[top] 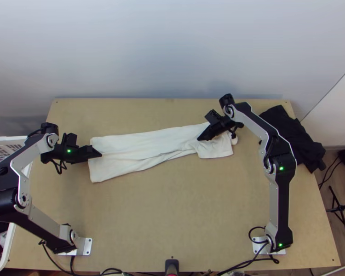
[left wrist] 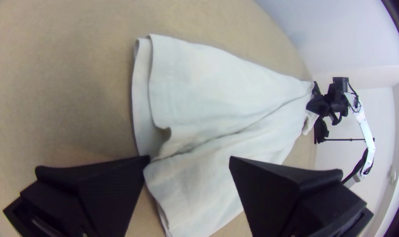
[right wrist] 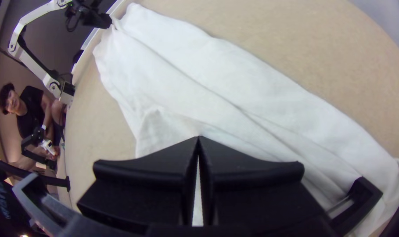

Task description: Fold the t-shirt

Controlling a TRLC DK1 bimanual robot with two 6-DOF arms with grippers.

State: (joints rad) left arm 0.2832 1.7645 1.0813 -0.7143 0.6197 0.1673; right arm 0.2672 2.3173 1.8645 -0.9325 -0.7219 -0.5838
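The white t-shirt (top: pixel 145 146) lies as a long folded strip across the table, its flap bent toward the near side at the right end. My left gripper (top: pixel 98 153) is at its left end. In the left wrist view, the left gripper (left wrist: pixel 189 160) stands open over the end of the t-shirt (left wrist: pixel 217 92), where layered edges and a crease show. My right gripper (top: pixel 200 138) is over the shirt near its right end. In the right wrist view, the right gripper (right wrist: pixel 198 138) has its fingertips together against the t-shirt (right wrist: pixel 217 87); whether cloth is pinched between them is unclear.
A bunched black cloth (top: pixel 294 138) lies on the table's right side and hangs past its edge. A white basket (top: pixel 9 244) with clothes stands beyond the left edge. Bare tabletop (top: pixel 172 211) spreads between the arms' bases, and a wall rises behind the far edge.
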